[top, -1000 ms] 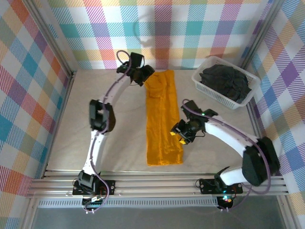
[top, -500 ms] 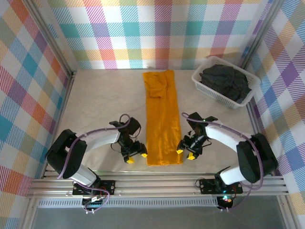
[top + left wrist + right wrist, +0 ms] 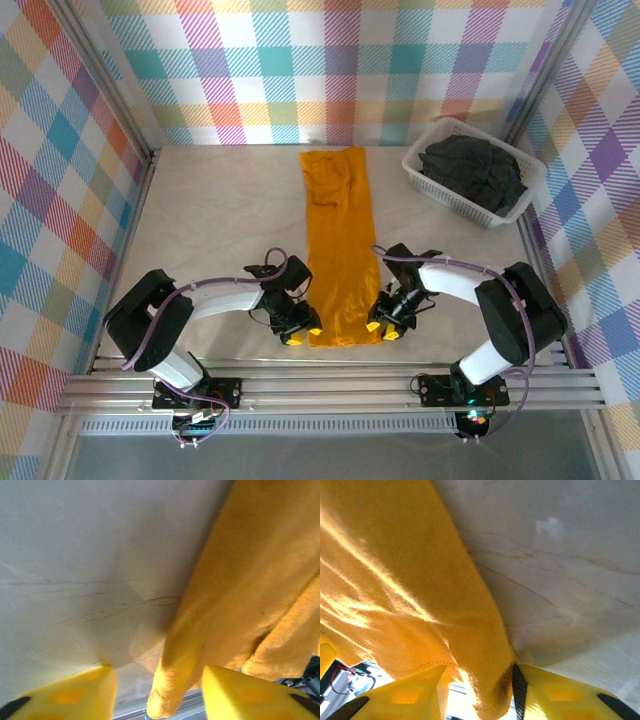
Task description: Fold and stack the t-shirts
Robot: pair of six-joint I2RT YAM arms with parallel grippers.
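Note:
The orange t-shirt (image 3: 340,240) lies folded into a long narrow strip down the middle of the table, and its near end reaches the front edge. My left gripper (image 3: 305,334) is low at the strip's near left corner. In the left wrist view that corner (image 3: 170,680) hangs between the yellow fingers (image 3: 70,695), with a gap still showing on one side. My right gripper (image 3: 381,330) is at the near right corner. There the cloth (image 3: 490,680) rests against one pad (image 3: 517,690), and a sliver of light shows by the other finger. The dark t-shirt (image 3: 472,168) lies crumpled in the basket.
The white lattice basket (image 3: 420,170) stands at the back right, near the checked wall. The aluminium rail (image 3: 330,380) runs along the front edge just in front of both grippers. Bare table lies to the left and right of the strip.
The left arm swung from the strip's far end down to its near left corner. The right gripper moved towards the front edge, to the near right corner. Both sets of jaws have narrowed around the cloth.

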